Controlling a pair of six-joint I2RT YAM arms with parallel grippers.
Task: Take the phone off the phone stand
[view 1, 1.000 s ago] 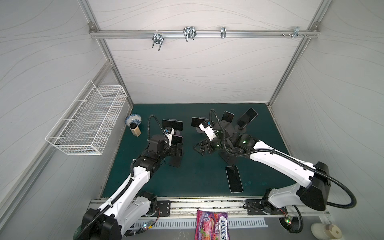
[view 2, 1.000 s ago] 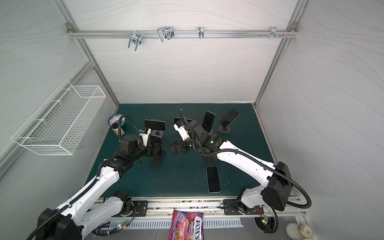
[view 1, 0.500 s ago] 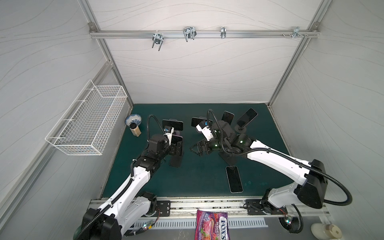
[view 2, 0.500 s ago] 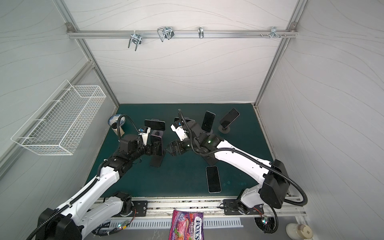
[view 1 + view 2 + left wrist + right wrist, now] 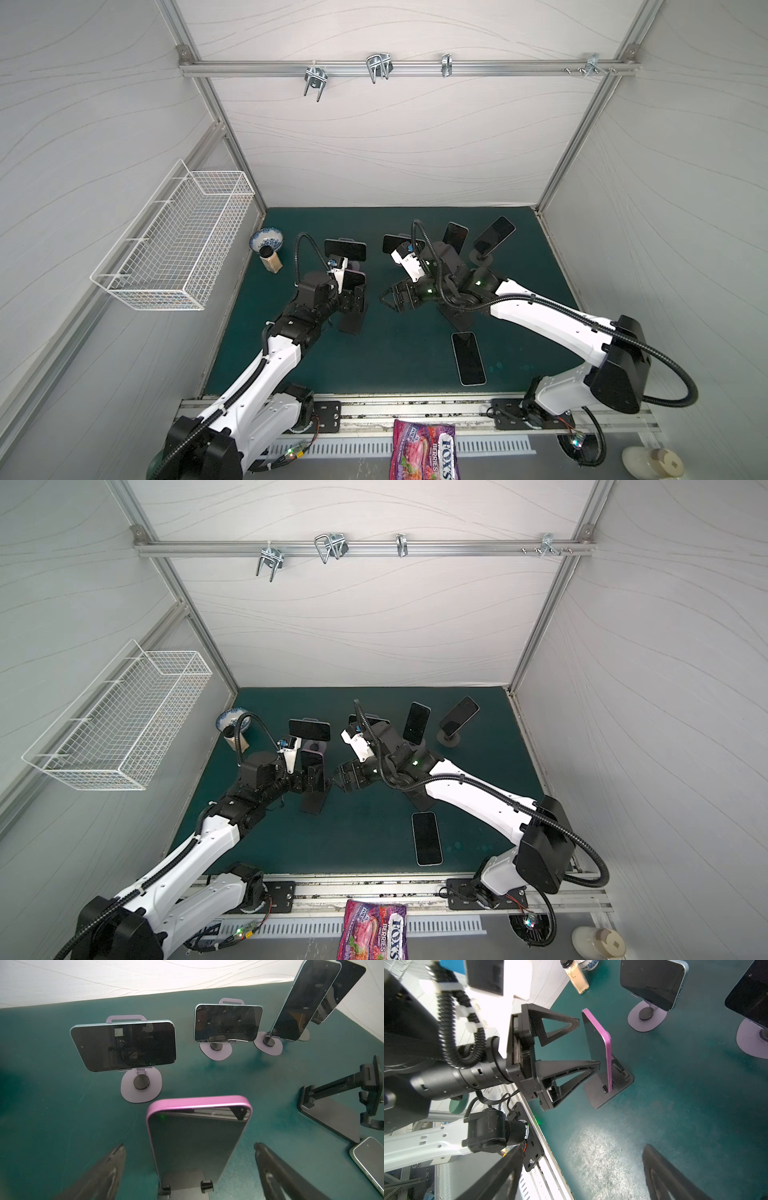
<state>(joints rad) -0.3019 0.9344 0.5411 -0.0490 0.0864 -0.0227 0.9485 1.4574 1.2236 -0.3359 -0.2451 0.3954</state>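
Left end effector (image 5: 189, 1146) is hovering with its fingers spread wide, one on each side of the pink-cased phone (image 5: 593, 1043), with a gap at both edges. That phone is standing upright on the black phone stand (image 5: 612, 1095) on the green table (image 5: 62, 1115). Right end effector (image 5: 582, 1147) is hanging near the stand, fingers apart, gripping nothing.

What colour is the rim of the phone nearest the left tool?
Pink rim; best in left wrist view.
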